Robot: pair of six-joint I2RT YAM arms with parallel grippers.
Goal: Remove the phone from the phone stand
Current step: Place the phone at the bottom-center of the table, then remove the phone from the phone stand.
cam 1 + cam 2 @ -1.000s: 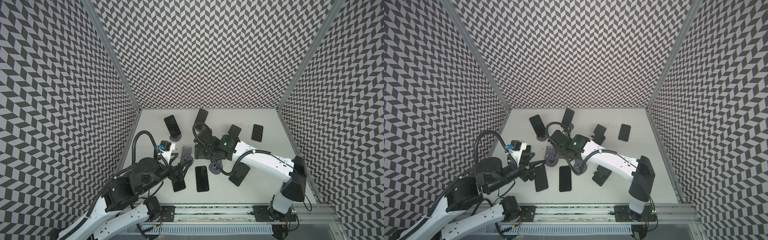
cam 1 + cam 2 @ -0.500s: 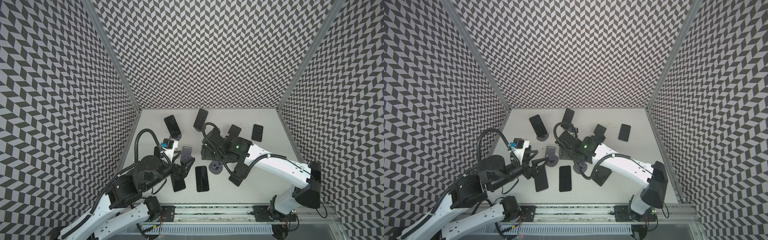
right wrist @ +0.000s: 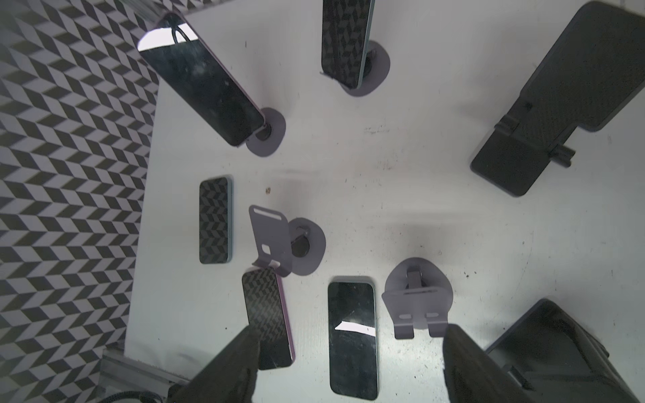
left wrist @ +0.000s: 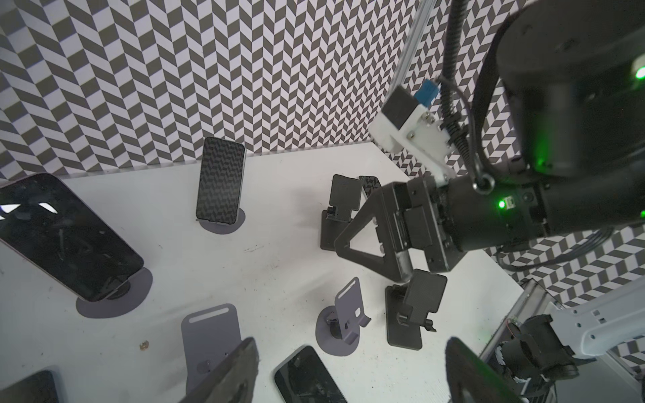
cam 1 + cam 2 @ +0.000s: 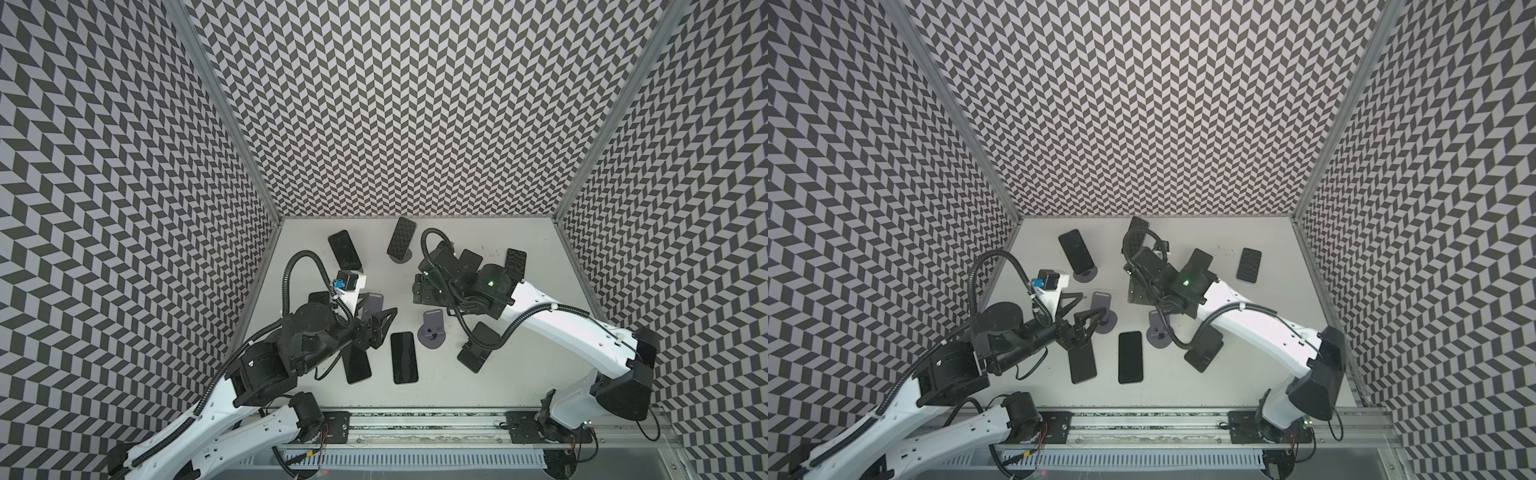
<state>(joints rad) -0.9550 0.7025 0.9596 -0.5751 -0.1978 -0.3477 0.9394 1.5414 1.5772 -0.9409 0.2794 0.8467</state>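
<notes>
Quick read of the table. Two phones are sitting on stands. The glossy black slab phone [image 5: 344, 249] leans on a grey metal stand with a round foot [image 3: 274, 143] at about 10 o'clock on the white tabletop [image 5: 478, 399]. A dark phone mirroring the chevron walls [image 5: 401, 238] is propped at 12 o'clock, near the back wall. Can't tell which one is the pick, and neither is touched.

Both tools are empty. The left gripper [image 4: 352, 345] has its jaws partway apart with nothing between them. It's around 8 to 9 o'clock, just beside an empty grey plate stand [image 5: 374, 302]; whether it touches that stand I can't tell. The right gripper [image 3: 350, 329] is spread about the same, empty, hovering over the middle and facing down.

What could go wrong, imo: those round feet look light. Pulling a phone sideways instead of up off the lip could drag or tip the whole stand. The glossy phone looks slippery for an edge pinch. It's also crowded, so a swing could clip the empty stand.

View differences: the right wrist view shows a flat chevron-backed phone [image 3: 214, 219] at 9 o'clock, which the left arm [image 5: 291, 345] mostly covers in both top views. The left wrist view shows the right gripper side-on and empty.
</notes>
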